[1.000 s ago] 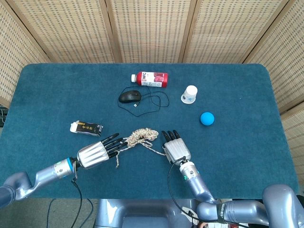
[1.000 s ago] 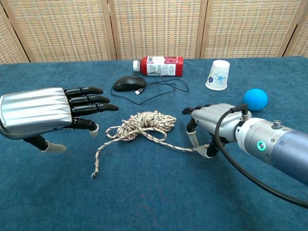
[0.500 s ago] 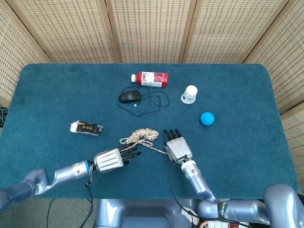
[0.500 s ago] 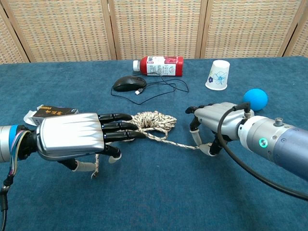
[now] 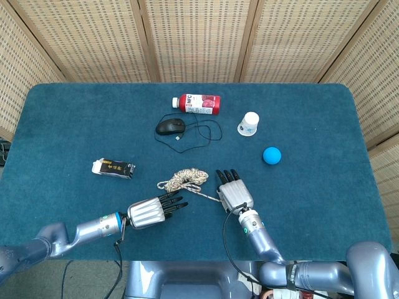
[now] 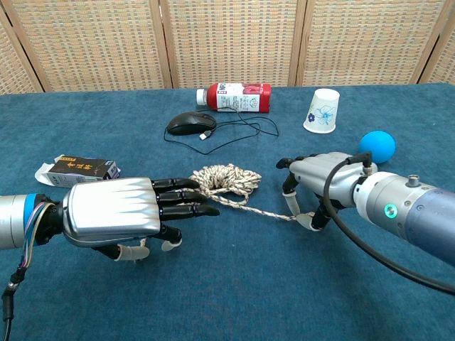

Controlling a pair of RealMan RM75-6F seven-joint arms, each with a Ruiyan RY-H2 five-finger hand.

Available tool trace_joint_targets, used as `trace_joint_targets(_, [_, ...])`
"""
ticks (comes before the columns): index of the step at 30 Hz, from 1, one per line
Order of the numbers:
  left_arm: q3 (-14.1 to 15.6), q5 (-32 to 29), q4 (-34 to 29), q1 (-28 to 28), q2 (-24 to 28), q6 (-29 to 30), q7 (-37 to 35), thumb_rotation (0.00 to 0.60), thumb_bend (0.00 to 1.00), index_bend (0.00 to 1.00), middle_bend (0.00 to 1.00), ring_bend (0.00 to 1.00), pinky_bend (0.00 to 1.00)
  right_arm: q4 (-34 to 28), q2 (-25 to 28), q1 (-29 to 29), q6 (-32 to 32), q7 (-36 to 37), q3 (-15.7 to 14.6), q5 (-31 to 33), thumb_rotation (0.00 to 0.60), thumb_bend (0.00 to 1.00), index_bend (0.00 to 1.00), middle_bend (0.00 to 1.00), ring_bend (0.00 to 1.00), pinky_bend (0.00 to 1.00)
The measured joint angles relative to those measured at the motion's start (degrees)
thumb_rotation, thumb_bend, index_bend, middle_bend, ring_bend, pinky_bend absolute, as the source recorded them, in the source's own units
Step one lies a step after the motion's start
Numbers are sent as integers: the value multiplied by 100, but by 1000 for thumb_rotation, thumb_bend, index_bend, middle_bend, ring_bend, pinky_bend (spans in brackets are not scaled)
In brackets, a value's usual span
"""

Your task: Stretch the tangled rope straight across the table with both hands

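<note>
Your rope (image 6: 226,179) lies bunched on the blue surface (image 6: 234,284), just in front of the mouse (image 6: 190,123). One strand runs from the bunch to your right hand (image 6: 321,186), which pinches its end. Your left hand (image 6: 124,211) rests on the table at the edge of the bunch, fingers (image 6: 186,198) stretched out, holding nothing.

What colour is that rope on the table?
The rope is cream flecked with brown and dark threads; the chest view shows it best.
</note>
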Motion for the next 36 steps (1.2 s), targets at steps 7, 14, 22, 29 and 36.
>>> trace_joint_targets(7, [56, -31, -58, -32, 105, 141, 37, 600, 367, 485, 0, 0, 0, 4, 20, -10, 10, 0, -9, -14, 600, 548, 716, 0, 0, 0])
trace_joint_targets(14, [119, -109, -215, -34, 350, 281, 16, 600, 368, 485, 0, 0, 0, 16, 18, -13, 16, -1, -3, -15, 600, 548, 719, 0, 0, 0])
trace_joint_targets(22, [273, -198, -142, 20, 340, 171, 33, 600, 368, 485, 0, 0, 0, 36, -6, -13, 13, -16, -4, 5, 600, 548, 719, 0, 0, 0])
trace_joint_targets(29, [338, -245, 51, 35, 186, 112, 15, 600, 369, 485, 0, 0, 0, 54, -34, -12, -1, -29, -13, 15, 600, 548, 719, 0, 0, 0])
trace_joint_targets(36, [351, -312, 150, 12, 9, 90, -34, 600, 374, 485, 0, 0, 0, 54, -27, -18, -14, -25, -24, 13, 600, 548, 719, 0, 0, 0])
